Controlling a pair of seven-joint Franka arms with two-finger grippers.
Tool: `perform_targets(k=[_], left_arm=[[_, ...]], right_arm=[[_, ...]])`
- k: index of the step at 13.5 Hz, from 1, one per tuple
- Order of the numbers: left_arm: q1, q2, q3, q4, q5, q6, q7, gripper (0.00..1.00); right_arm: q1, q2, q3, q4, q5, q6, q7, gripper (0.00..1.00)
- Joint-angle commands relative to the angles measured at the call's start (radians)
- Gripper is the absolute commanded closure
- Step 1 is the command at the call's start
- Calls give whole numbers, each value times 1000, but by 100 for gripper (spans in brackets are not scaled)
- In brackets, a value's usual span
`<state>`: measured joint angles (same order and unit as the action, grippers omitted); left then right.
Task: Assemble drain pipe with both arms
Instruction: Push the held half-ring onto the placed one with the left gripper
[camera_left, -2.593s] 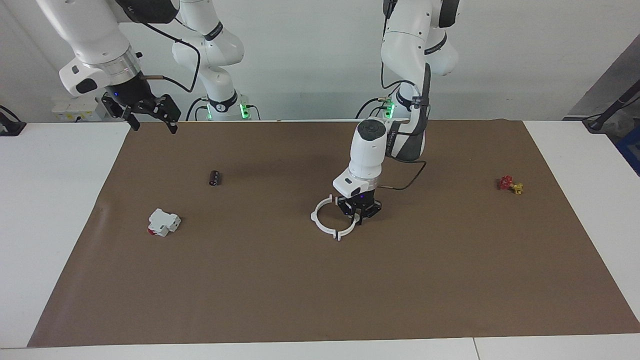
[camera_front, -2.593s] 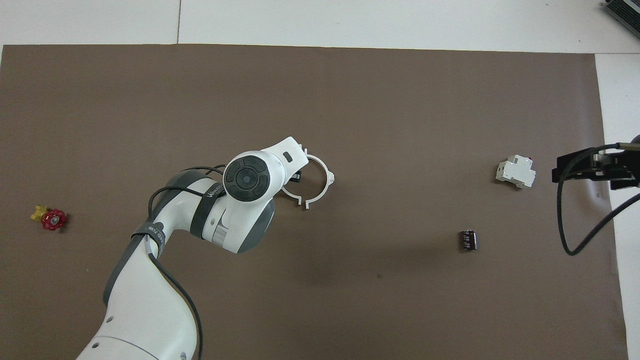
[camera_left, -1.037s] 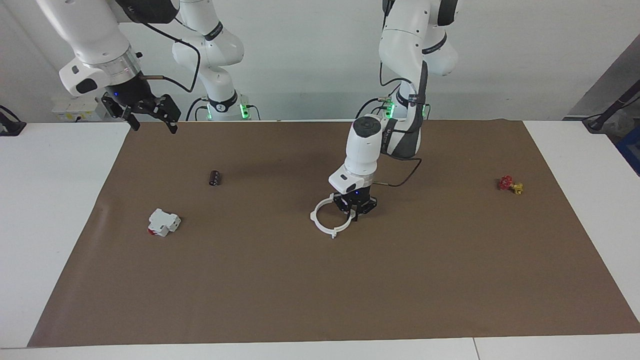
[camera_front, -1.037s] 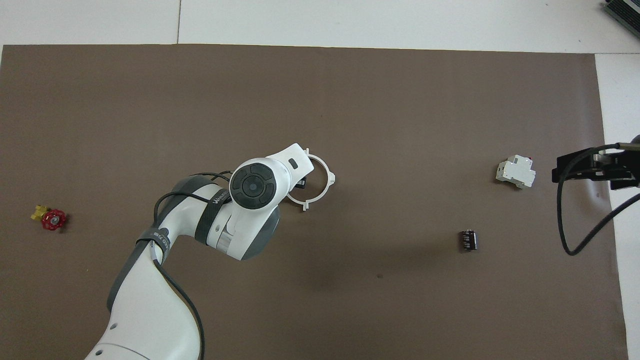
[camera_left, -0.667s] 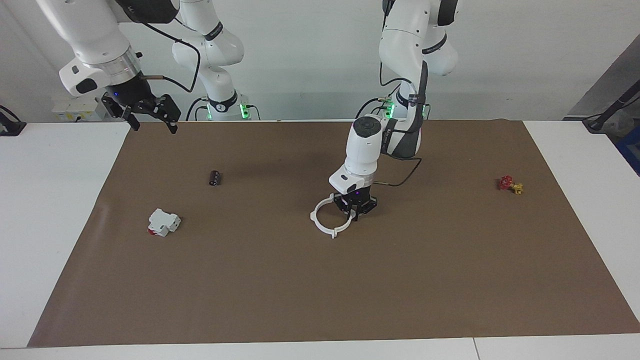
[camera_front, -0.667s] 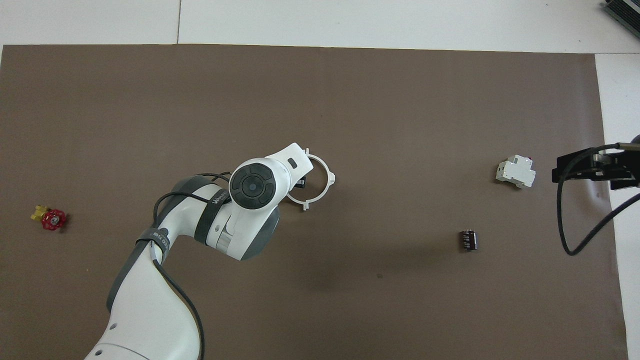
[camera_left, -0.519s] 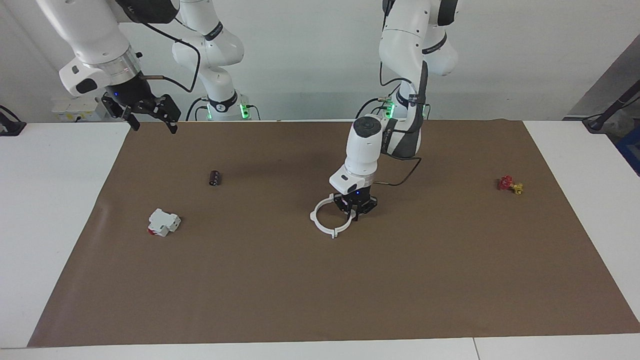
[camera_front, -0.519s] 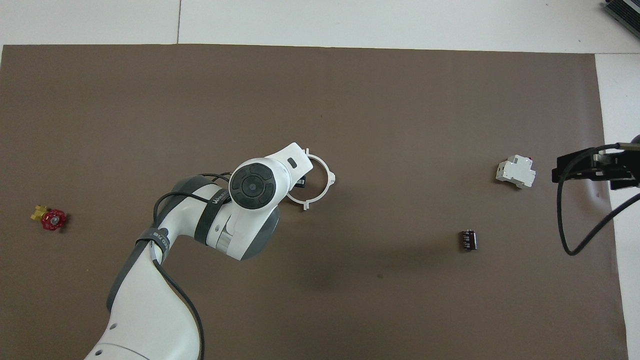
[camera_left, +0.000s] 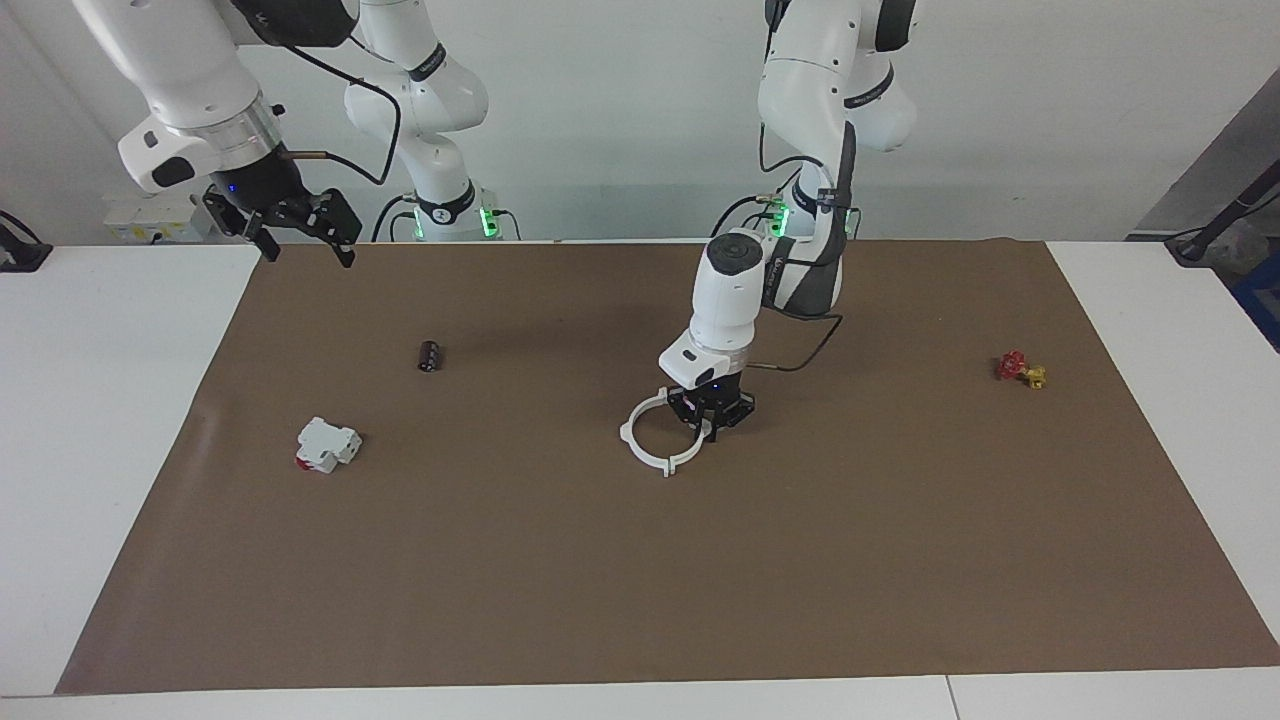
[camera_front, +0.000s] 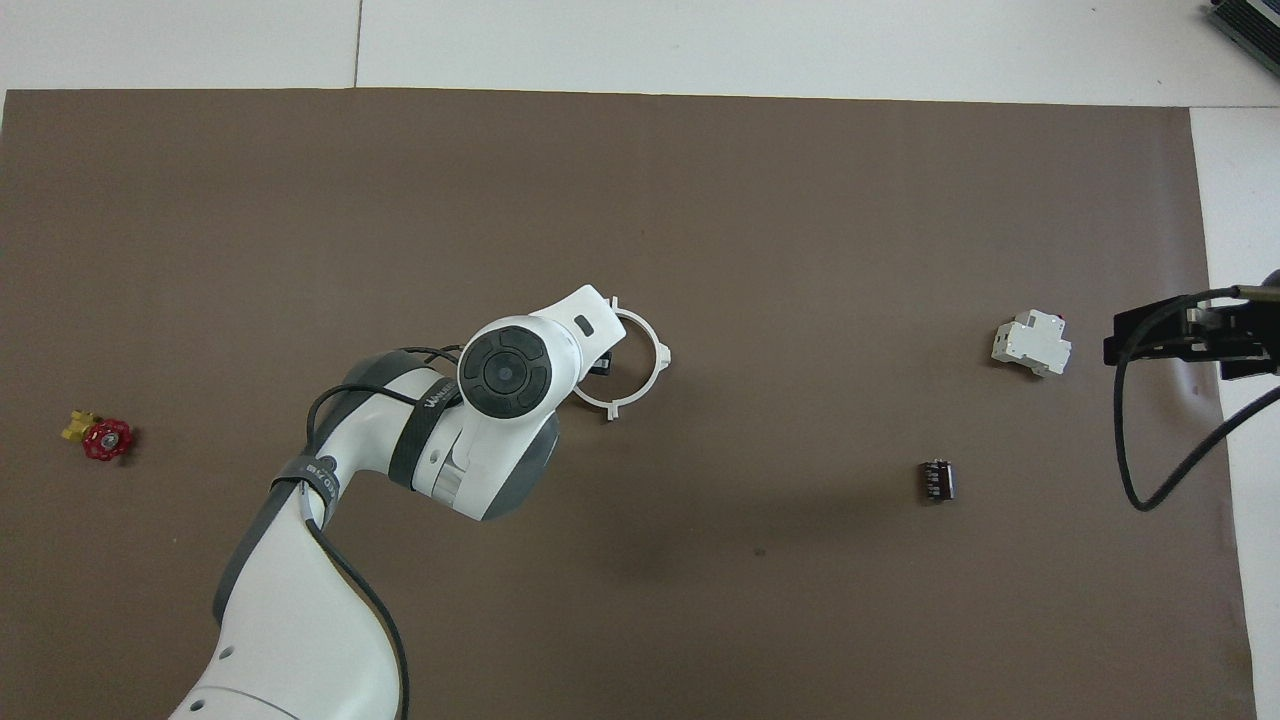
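The drain pipe lies mid-mat as one white ring with tabs, its two halves closed together. My left gripper is down at the mat, shut on the ring's rim at the side toward the left arm's end. In the overhead view the left wrist covers that side; only the ring's other arc and a bit of the gripper show. My right gripper waits raised and open over the mat's edge at the right arm's end, also seen in the overhead view.
A white block with a red end and a small dark cylinder lie toward the right arm's end. A small red and yellow valve lies toward the left arm's end. A brown mat covers the table.
Since 2.6 s ago my left gripper slid its half-ring toward the other half and closed the gap. Over the last second nothing has visibly moved.
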<state>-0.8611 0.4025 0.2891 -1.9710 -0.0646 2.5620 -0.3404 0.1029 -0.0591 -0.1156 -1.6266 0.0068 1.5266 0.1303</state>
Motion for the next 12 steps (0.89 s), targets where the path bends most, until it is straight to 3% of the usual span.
perform_targets(k=[1,12], left_arm=[[-15,-14,10,-34,2,32,-20,100],[-9,-11,10,-38,2,67,-17,100]], right_arm=[[-6,-13,4,-10,13,-2,-6,0],[-6,-13,4,-10,13,-2,-6,0]])
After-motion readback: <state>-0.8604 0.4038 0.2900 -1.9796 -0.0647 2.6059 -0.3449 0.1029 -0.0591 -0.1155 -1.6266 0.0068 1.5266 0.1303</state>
